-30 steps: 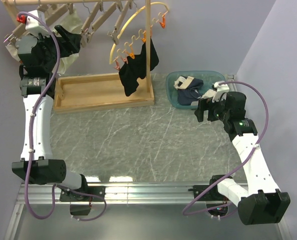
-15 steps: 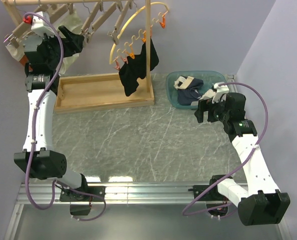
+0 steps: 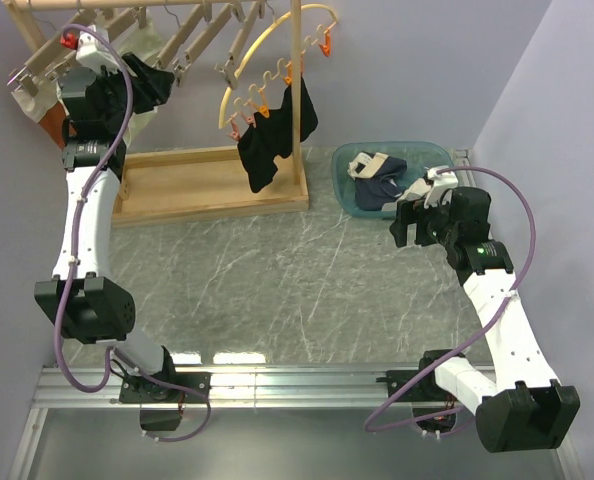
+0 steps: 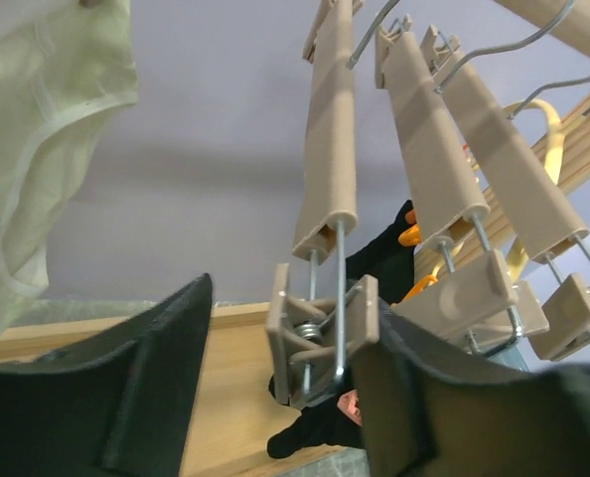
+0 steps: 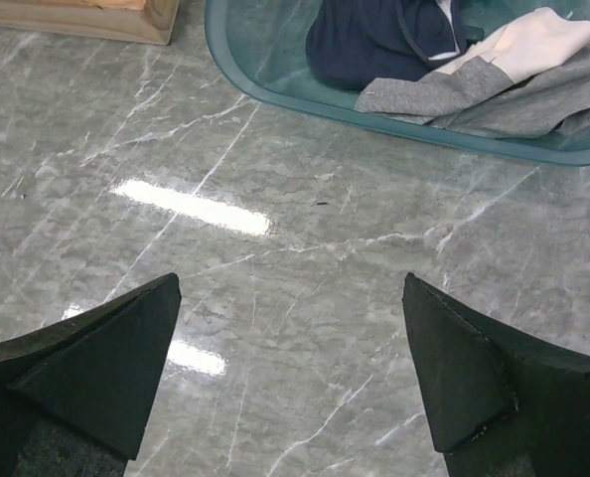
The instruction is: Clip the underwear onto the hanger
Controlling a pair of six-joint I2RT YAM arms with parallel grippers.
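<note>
left jaws lowered, underwear in basin

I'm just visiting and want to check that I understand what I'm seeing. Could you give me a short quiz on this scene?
1. True or false: the right fingers are holding the navy underwear.
2. Where does the underwear lie? A) in the teal basin B) on the orange pegs C) in the wooden tray
3. Fill in: in the left wrist view, a beige hanger's plastic ____ shows between the open left fingers.
Key: 1 false; they are open and empty above the table. 2 A. 3 clip.
</note>
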